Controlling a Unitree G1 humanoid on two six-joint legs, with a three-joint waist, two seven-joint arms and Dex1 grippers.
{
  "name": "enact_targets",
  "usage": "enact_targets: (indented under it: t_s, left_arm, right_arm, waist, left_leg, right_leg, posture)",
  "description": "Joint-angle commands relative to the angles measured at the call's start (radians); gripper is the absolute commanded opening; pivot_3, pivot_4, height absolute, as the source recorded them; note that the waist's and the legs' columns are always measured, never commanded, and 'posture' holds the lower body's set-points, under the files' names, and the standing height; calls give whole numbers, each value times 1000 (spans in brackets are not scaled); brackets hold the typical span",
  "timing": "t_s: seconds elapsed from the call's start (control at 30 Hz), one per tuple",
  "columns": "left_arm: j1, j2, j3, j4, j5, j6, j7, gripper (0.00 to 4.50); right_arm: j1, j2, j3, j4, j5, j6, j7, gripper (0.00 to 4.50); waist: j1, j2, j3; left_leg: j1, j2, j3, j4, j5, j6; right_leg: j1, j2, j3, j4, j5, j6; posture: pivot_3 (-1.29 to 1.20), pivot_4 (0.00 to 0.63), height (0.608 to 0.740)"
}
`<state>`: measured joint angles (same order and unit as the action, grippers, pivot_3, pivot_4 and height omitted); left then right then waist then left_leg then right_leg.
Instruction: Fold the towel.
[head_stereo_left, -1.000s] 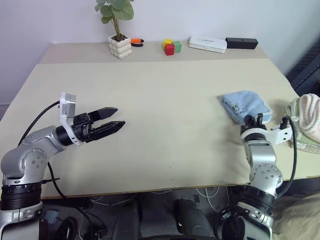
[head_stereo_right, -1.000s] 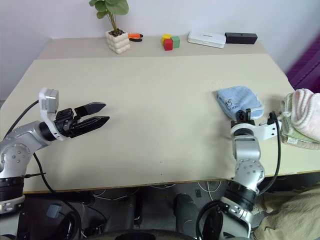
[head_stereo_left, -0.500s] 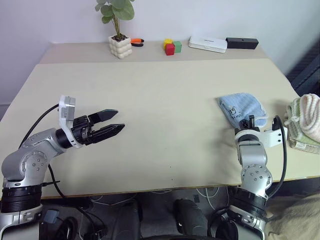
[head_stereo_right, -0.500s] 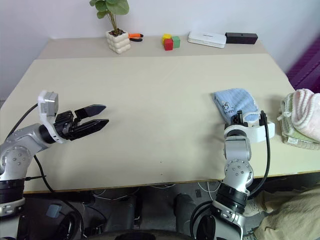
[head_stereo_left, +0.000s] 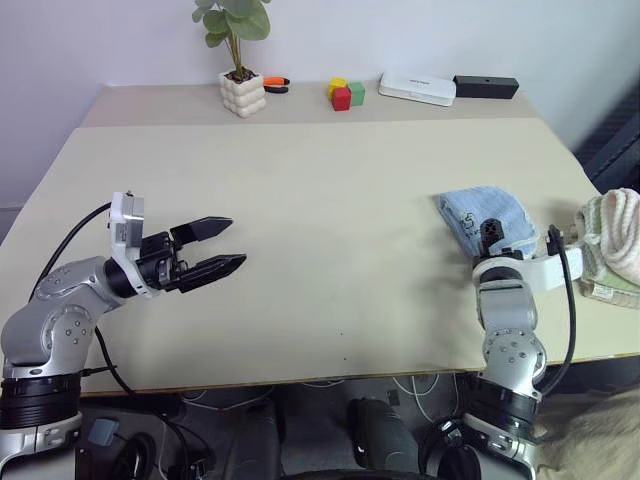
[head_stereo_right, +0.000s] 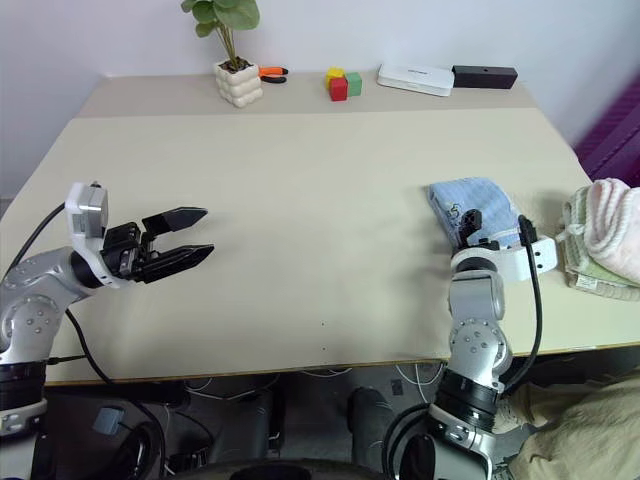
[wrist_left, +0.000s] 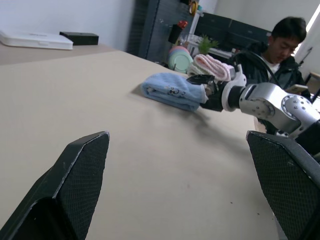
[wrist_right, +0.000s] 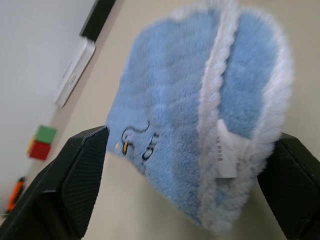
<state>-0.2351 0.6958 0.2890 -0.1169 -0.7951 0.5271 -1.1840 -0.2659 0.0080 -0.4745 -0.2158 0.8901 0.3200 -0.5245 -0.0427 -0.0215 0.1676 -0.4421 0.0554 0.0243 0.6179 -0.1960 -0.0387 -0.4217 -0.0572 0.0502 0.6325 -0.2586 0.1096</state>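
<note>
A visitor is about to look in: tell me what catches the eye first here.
The folded light blue towel lies on the right side of the beige table, with the right gripper open at its near edge. The left gripper hangs open above the table's left side. A cream and pink towel stack sits at the right edge.

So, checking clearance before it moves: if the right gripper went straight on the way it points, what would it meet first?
Most likely the towel: it lies right ahead of the open right gripper, between its fingers.
</note>
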Motion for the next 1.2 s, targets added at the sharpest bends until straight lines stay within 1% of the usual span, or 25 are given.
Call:
enact_targets:
  t_s: [0.03,0.13,0.27,0.37,0.43,0.57,0.77,0.8,0.87,0.9,0.93,0.97,1.03,1.1,1.17,1.2]
  left_arm:
    - [-10,11,13,-4,0,-21,-10,4500]
    - [-15,7,10,2,-1,-25,-11,4500]
    - [-23,4,5,14,4,-31,-12,4500]
    - [-33,2,4,20,5,-34,-10,4500]
    - [-35,2,4,22,6,-36,-8,4500]
    - [-32,-2,7,18,4,-35,-2,4500]
    - [-15,-8,14,-3,-2,-32,14,4500]
    - [-11,-8,16,-7,-2,-34,16,4500]
    - [-2,-9,22,-14,-6,-35,19,4500]
    - [5,-8,27,-18,-4,-38,23,4500]
    - [15,-2,35,-18,2,-48,19,4500]
    - [23,5,42,-15,9,-57,16,4500]
    - [42,24,53,-1,30,-82,6,4500]
    - [69,42,78,4,39,-98,4,4500]
    - [100,36,101,-20,37,-113,29,4500]
    - [117,31,111,-31,35,-119,39,4500]
  right_arm:
    - [15,-30,9,-53,-78,-9,-4,4477]
    - [30,-81,21,-78,-207,-6,-35,4477]
    - [28,-138,48,-86,-312,4,-12,4477]
    - [20,-231,129,-94,-457,-10,65,4477]
    - [-6,-271,174,-85,-503,-60,152,4477]
    - [-65,-304,226,-67,-554,-110,270,4477]
    - [-122,-302,226,11,-587,-146,365,4477]
    - [-140,-305,239,28,-584,-150,399,4477]
    - [-172,-292,279,44,-529,-128,503,4477]
    - [-177,-297,354,35,-475,-47,617,4477]
    - [-168,-306,425,4,-433,-13,736,4477]
    - [-160,-311,465,-20,-382,25,830,4477]
    - [-160,-330,480,-36,-309,77,949,4477]
    - [-185,-364,484,-5,-290,76,1061,4477]
    - [-192,-410,508,7,-279,71,1195,4477]
    - [-188,-430,527,8,-290,54,1250,4477]
  waist:
    - [-1,0,0]
    - [-1,0,0]
    - [-1,0,0]
    - [-1,1,0]
    - [-1,0,0]
    - [-2,0,0]
    - [6,0,0]
    - [6,0,0]
    - [2,0,0]
    - [1,0,0]
    - [-4,0,0]
    - [-6,0,0]
    - [-3,0,0]
    - [4,0,0]
    - [13,1,0]
    - [18,1,0]
  left_leg:
    - [0,0,0,0,0,0]
    - [0,0,0,0,0,0]
    - [0,0,0,0,0,0]
    - [0,0,0,0,0,0]
    - [0,0,1,0,0,0]
    - [0,0,1,0,0,0]
    - [0,0,1,1,0,0]
    - [0,0,1,1,0,0]
    - [0,0,1,2,0,0]
    - [0,0,1,2,0,0]
    - [0,0,1,2,0,0]
    - [1,0,1,1,0,0]
    - [2,3,1,0,0,0]
    - [1,7,0,0,0,0]
    - [1,7,0,1,0,0]
    - [1,7,0,2,0,0]
  right_leg:
    - [0,0,0,0,0,0]
    - [0,0,0,0,0,0]
    - [0,0,0,0,0,0]
    - [0,0,0,0,0,0]
    - [0,0,1,0,0,0]
    - [0,1,1,0,0,1]
    - [0,1,1,0,1,2]
    - [0,1,1,0,0,1]
    - [0,1,1,0,0,1]
    - [0,1,1,1,0,1]
    - [0,1,1,1,1,1]
    - [0,1,1,2,2,3]
    - [0,4,1,3,2,3]
    - [-1,8,1,3,2,3]
    - [-1,8,0,3,2,2]
    - [-1,8,0,2,1,0]
  posture:
    - [0,150,740]
    - [0,150,740]
    - [0,150,740]
    - [0,150,740]
    - [0,150,740]
    - [0,150,740]
    - [0,150,740]
    - [0,150,740]
    - [0,150,740]
    - [0,150,740]
    - [0,150,740]
    - [0,150,740]
    - [0,150,740]
    - [0,150,740]
    - [0,150,740]
    - [0,150,740]
